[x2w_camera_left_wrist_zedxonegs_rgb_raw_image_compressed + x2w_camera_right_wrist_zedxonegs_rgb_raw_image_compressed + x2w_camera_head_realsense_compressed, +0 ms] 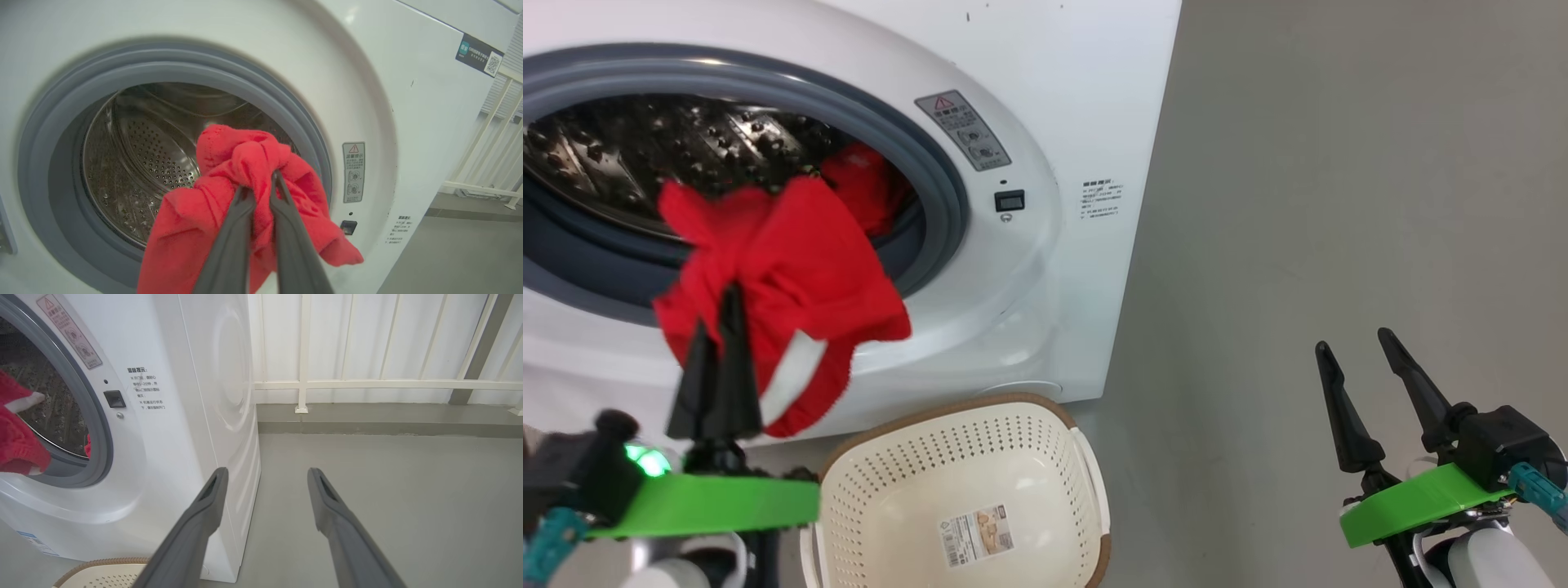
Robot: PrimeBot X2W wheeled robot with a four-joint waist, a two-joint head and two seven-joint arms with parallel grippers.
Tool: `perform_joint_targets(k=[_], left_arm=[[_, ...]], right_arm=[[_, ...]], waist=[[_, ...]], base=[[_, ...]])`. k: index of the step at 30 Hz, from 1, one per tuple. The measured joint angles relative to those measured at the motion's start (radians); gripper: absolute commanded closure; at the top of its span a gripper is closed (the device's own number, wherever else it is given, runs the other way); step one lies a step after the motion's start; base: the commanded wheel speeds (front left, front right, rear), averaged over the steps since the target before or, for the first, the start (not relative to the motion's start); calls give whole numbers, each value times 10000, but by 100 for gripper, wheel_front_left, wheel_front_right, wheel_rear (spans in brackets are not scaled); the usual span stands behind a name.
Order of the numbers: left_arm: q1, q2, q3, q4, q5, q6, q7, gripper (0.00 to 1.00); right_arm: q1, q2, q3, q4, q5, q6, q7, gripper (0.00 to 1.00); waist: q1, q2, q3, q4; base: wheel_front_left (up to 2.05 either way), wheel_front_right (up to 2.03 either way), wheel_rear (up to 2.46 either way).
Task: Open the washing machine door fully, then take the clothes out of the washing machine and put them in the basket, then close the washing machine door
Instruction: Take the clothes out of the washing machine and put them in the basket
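While left gripper [716, 314] pinches fingers together on red garment [784, 261], cloth hangs bunched before opening of washing machine [1029, 98], outside grey rubber ring [935, 175]. White stripe [788, 380] at garment's lower edge. Second red garment [866, 184] lies inside drum [613, 155], at right of opening. Basket [890, 474] on floor [1339, 163] below, near machine front, just right of left gripper; sticker label [978, 535] on its bottom. Right gripper [1354, 343] hovers well apart at right over floor, fingers spread wide.
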Motion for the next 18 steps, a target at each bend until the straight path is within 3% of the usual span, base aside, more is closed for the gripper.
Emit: perform_joint_targets(k=[6,18], left_arm=[[239,-27,-560,894,-499,77,-40,100],[-499,-98,-1181,4725,-1507,163,282,100]], right_arm=[[-5,0,-27,-19,0,0,0,0],[-435,-23,-12,-144,2,0,0,0]], waist=[[-1,0,268,-25],[-1,0,1219,-145]], base=[[0,0,0],[0,0,0]])
